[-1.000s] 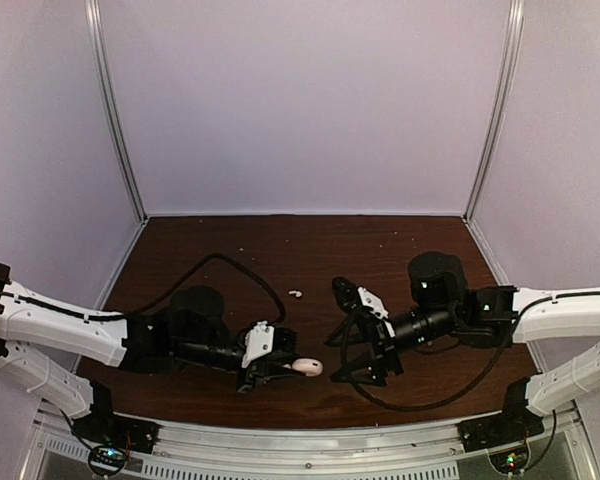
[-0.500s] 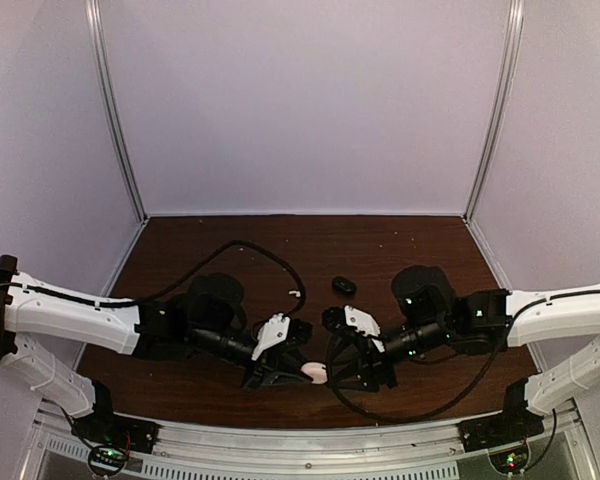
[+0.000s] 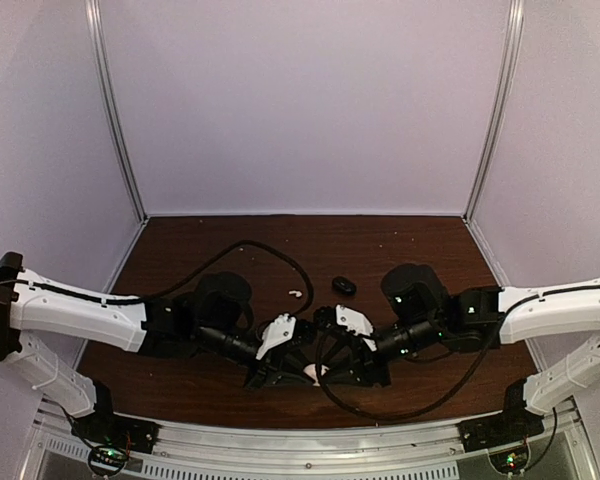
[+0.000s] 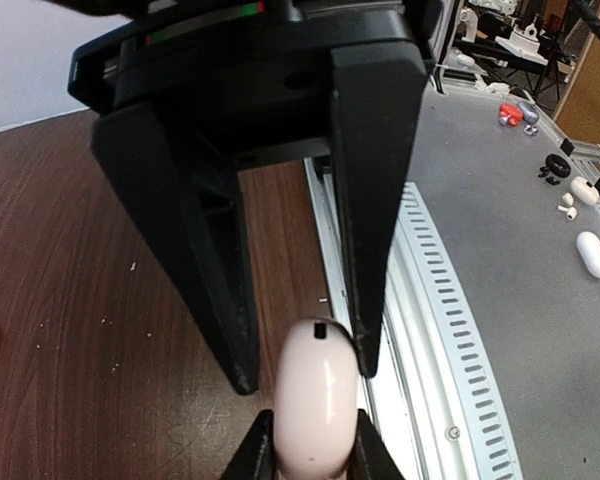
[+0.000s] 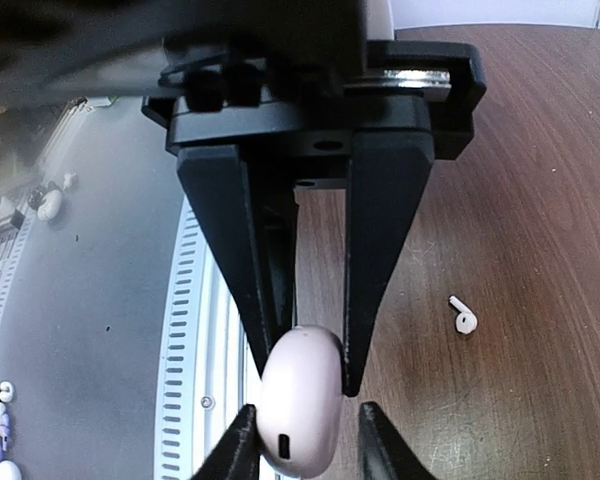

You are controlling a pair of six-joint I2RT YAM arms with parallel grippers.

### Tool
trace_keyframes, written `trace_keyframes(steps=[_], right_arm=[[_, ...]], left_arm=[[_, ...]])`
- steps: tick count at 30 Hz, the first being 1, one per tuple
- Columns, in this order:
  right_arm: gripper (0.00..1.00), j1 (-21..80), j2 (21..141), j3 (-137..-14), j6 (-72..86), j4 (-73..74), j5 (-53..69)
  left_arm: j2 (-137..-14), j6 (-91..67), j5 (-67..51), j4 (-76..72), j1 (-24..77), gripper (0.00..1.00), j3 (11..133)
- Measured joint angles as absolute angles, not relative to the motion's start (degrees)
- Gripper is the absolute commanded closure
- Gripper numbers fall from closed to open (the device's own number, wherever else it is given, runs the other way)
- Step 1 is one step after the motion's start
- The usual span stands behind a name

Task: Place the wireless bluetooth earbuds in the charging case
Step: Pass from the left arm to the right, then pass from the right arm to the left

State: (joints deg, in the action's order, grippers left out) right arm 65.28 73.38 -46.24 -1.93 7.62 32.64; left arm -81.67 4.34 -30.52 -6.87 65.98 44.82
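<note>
The left pincer [image 4: 310, 465] is clenched on the charging case [image 4: 318, 400] at the near edge of the worktop [image 4: 80, 250], and the right pincer [image 5: 305, 440] brackets its far end, bite unclear; that glossy, light shell looks slippery, so squeeze its flat flanks, while the white earbud [image 5: 463, 317] lies apart.

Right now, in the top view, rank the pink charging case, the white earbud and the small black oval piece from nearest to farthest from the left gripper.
1. pink charging case: front centre, clamped in the left gripper itself.
2. white earbud: lying loose farther back, just left of centre.
3. small black oval piece: a little farther back still, off to the right.
</note>
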Motion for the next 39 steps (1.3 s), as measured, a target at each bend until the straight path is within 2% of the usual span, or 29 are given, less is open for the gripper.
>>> trace_keyframes(steps=[2, 5, 8, 11, 16, 20, 24, 30, 39], right_arm=[[0.81, 65.3, 73.6, -46.6, -2.0, 8.0, 32.6], [0.86, 65.6, 73.6, -46.7, -2.4, 8.1, 32.1], [0.87, 65.6, 73.6, -46.7, -2.8, 8.0, 31.5], [0.87, 65.6, 73.5, -46.7, -2.3, 7.6, 31.1], [0.88, 65.1, 72.1, -46.2, -0.8, 5.8, 30.6], [0.87, 63.9, 68.8, -44.2, 1.8, 1.2, 29.7], [0.86, 62.8, 65.8, -41.6, 5.0, -6.2, 28.5], [0.85, 62.6, 63.3, -38.1, 9.2, -20.6, 27.6], [0.85, 62.6, 64.3, -36.4, 12.5, -33.9, 27.1]], left_arm=[[-81.8, 4.3, -30.3, -6.6, 66.0, 0.96, 44.8], [-81.9, 3.9, -30.2, -6.1, 65.8, 0.82, 44.9], [-81.6, 3.4, -29.6, -6.2, 65.7, 0.63, 44.8], [-79.6, 3.2, -28.3, -7.9, 65.2, 0.38, 43.2], [-71.1, 1.1, -25.1, -14.3, 63.3, 0.21, 37.6], [-64.3, -1.7, -22.0, -22.3, 62.4, 0.21, 31.7], [-62.2, -4.7, -20.5, -30.2, 62.1, 0.28, 27.3], [-65.4, -8.5, -23.3, -38.9, 62.1, 0.42, 26.7], [-70.2, -12.6, -25.6, -50.6, 63.1, 0.47, 28.9]])
